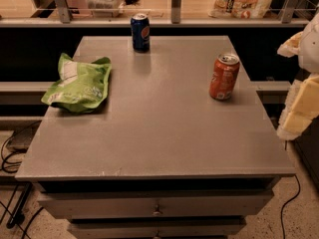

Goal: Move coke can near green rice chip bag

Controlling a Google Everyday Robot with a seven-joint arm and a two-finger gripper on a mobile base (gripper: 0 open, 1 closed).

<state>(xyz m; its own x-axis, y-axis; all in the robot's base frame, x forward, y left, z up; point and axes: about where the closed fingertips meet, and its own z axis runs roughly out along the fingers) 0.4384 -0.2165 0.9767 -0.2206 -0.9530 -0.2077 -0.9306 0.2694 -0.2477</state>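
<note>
Camera view: I see the coke can [224, 76] upright near the counter's [159, 138] right edge and the green rice chip bag [79, 83] on the left edge. The gripper [301, 103] is off the right edge; I cannot tell its grip.

Grey counter [149, 133] with drawers [157, 205] underneath. Blue can [140, 32] stands upright near the back edge. Shelf [199, 22] behind has a clear tub [104, 0] and snack packs [242, 0]. Cables [9, 158] on the floor, left. Tool [300, 106] hangs off the right edge.
</note>
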